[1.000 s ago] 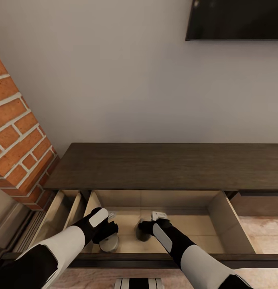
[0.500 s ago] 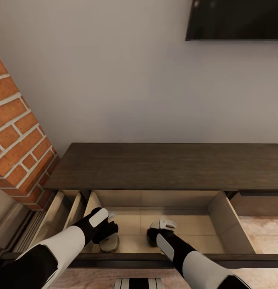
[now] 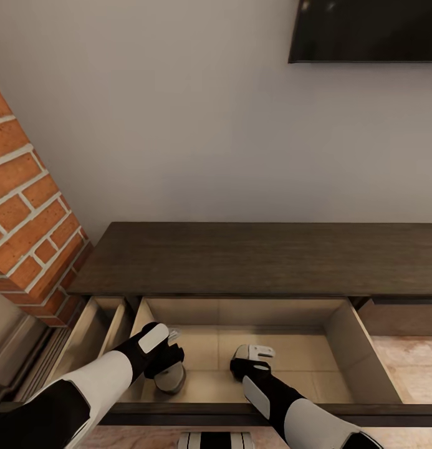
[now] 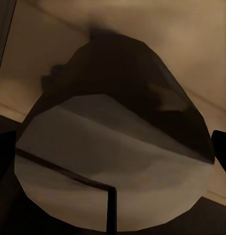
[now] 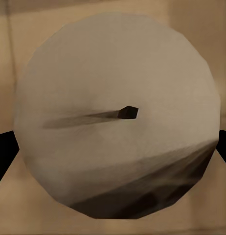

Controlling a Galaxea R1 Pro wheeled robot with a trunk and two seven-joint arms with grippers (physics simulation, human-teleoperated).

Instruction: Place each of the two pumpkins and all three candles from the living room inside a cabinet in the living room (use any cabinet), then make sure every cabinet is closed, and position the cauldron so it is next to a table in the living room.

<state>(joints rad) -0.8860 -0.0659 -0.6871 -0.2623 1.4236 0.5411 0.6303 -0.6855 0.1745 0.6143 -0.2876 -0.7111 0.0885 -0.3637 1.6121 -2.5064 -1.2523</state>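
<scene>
Open drawer (image 3: 340, 324) of our low brown cabinet (image 3: 259, 255), both arms inside.
We hold a candle (image 3: 171, 377) in left fingers (image 3: 172, 344) and another candle (image 5: 118, 132) in right fingers (image 3: 240, 353); set them flat, then let go.

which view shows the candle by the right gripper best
The right wrist view: that candle is seen top-down from close, showing its flat round top and dark wick. In the head view the right gripper covers it inside the open cabinet drawer. The left wrist view shows another candle.
</scene>
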